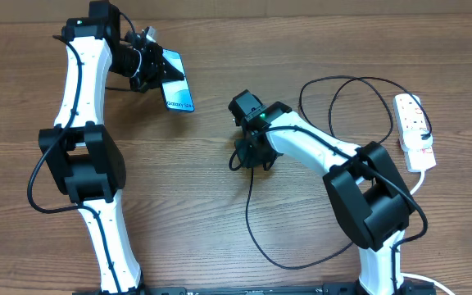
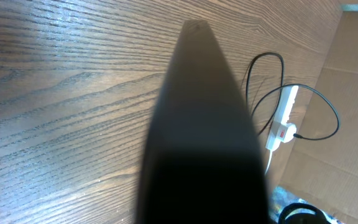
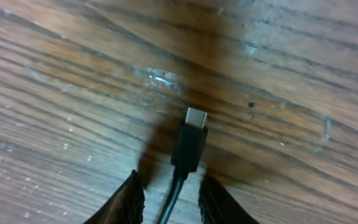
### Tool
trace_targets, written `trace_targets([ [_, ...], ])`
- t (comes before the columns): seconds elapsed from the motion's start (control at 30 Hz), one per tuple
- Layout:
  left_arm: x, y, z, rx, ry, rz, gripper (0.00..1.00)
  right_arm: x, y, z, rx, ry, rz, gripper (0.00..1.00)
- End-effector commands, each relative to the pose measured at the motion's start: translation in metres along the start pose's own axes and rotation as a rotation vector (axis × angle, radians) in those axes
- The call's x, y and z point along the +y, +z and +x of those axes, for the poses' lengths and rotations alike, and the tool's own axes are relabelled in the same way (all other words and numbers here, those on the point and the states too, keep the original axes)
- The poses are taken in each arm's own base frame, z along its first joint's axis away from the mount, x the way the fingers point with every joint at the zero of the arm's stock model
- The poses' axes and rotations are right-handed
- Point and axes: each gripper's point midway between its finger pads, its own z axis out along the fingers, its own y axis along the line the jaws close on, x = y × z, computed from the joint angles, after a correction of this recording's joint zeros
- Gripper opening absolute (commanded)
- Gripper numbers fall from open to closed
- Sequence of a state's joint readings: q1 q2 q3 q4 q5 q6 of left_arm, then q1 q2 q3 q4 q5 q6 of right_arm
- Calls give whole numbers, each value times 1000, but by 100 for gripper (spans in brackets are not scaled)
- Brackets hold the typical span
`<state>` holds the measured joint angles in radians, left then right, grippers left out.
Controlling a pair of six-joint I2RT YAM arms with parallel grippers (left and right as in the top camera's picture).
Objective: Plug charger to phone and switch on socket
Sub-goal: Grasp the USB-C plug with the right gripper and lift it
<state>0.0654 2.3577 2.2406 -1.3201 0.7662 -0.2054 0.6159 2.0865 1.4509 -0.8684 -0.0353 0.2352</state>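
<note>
The wooden table (image 1: 220,213) fills every view. From overhead, the two white-and-black arms reach in from the near edge, the left arm (image 1: 84,123) to the far left corner and the right arm (image 1: 334,156) toward the middle. The socket (image 1: 414,131) lies at the right edge, well apart from both grippers; the left wrist view also shows it (image 2: 283,121), small and distant, with thin black cable looping around it. The phone (image 1: 177,82) is clamped in the closed left gripper (image 1: 146,61), tilted, its blue screen visible only from overhead – the left wrist camera sees just a dark, blurred shape (image 2: 197,143) across its middle. The charger (image 1: 247,209) trails in a long loop from the right gripper (image 1: 252,152). Only the right wrist view shows its plug tip (image 3: 189,146) lying on the wood, metal end pointing away, cable running back between the fingertips (image 3: 129,199) – they stand apart, not pinching it.
</note>
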Motion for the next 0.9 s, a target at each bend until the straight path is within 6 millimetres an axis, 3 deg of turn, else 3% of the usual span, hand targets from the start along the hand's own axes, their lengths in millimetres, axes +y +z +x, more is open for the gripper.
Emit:
trace_targets([
  [0.0,-17,-8,0,-15,47,44,4,-4,8,-3,2,24,18,24],
  [0.23,-17,-8,0,-15,48,44,4,-6,8,-5,-3,42,12,13],
  [0.63,-17,-8,0,-15,48,43,4,-12,8,-9,-15,102,15,22],
  [0.87,-17,-8,0,-15,48,43,4,-13,8,-11,-19,107,13,9],
])
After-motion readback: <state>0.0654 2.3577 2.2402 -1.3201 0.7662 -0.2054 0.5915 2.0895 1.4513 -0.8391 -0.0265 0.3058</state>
